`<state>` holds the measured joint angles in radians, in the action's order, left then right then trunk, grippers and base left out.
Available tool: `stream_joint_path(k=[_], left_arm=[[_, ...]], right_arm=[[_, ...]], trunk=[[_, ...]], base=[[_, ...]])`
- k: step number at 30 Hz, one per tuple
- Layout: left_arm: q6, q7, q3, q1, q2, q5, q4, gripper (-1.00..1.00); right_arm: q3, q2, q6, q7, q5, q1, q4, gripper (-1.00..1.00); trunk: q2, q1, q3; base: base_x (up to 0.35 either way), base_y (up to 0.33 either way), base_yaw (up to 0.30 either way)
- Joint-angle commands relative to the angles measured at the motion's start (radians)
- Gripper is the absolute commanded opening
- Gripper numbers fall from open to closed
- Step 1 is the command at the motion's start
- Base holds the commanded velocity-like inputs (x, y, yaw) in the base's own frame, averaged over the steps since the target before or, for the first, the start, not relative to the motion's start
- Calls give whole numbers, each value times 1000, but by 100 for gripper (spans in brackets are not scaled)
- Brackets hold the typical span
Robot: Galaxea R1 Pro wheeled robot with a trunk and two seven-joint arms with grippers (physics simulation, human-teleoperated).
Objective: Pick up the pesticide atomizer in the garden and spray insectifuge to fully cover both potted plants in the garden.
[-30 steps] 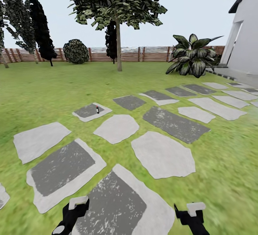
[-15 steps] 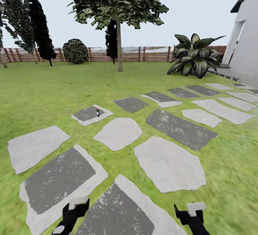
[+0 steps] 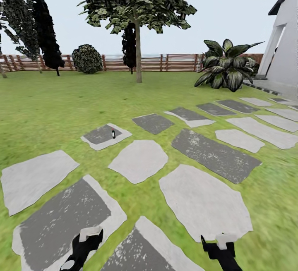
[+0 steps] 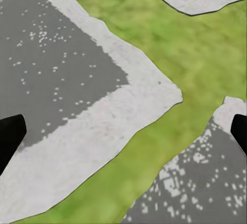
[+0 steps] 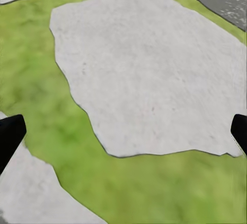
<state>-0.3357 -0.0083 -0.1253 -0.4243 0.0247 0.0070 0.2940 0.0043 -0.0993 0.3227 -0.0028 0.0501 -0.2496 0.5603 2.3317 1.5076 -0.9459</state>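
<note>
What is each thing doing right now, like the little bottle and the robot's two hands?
Atomizer: standing upright on a stepping stone, untouched.
Left gripper: fingers wide open, empty, above a stone.
Right gripper: fingers wide open, empty, above a stone and grass.

The pesticide atomizer (image 3: 113,133) stands upright on a stepping stone (image 3: 105,136) in the lawn (image 3: 49,101).

From my seat, the small dark bottle with a reddish top (image 3: 113,133) standing on the grey stepping stone (image 3: 99,135) is too tiny to read — label and spray head unclear. Nearer me than that stone, both black arms run off the frame — left gripper (image 3: 90,234), right gripper (image 3: 225,238).
</note>
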Motion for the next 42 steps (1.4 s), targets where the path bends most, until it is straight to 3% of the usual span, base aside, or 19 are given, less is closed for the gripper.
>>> stream_joint_path(k=[1,42], left_arm=[[-3,-1,-2,-1,0,1,-1,100],[-3,-1,0,-1,0,1,-1,100]], right_arm=[[0,0,3,-1,5,0,0,100],[0,0,4,0,5,0,0,100]], trunk=[[0,0,-1],[0,0,-1]], base=[[324,101,0],[324,101,0]])
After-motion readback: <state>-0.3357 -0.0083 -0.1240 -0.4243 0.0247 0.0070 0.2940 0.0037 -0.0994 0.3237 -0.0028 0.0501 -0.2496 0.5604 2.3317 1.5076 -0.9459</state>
